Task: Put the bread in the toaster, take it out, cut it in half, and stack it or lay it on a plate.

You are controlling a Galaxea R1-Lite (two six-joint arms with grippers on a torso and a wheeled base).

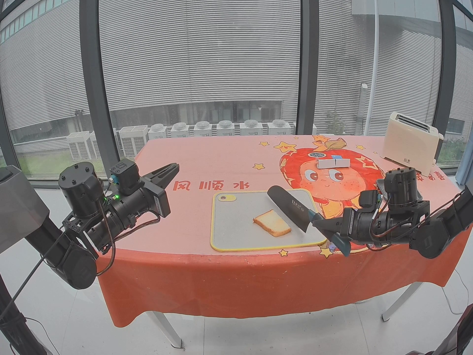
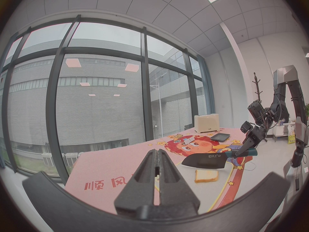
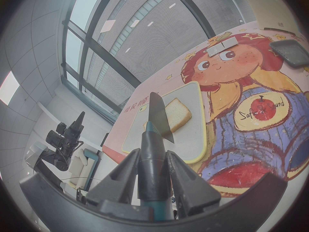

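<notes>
our right gripper (image 1: 329, 227) is clamping the handle of the knife (image 1: 291, 207), and we are holding the blade in the air over the bread (image 1: 272, 223). the slice is lying cut in two on the cutting board (image 1: 236, 235) near the front of the table (image 1: 207, 173). our left gripper (image 1: 166, 170) is hanging by the table's left edge, fingers pressed together on nothing. the toaster (image 1: 411, 143) is standing at the far right corner, with the plate (image 3: 291, 52) lying near it.

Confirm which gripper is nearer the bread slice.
Right. The right gripper, shut on the knife, is beside the cutting board's right edge, with the blade close to the bread slice. The left gripper is by the table's left edge, farther off.
</notes>
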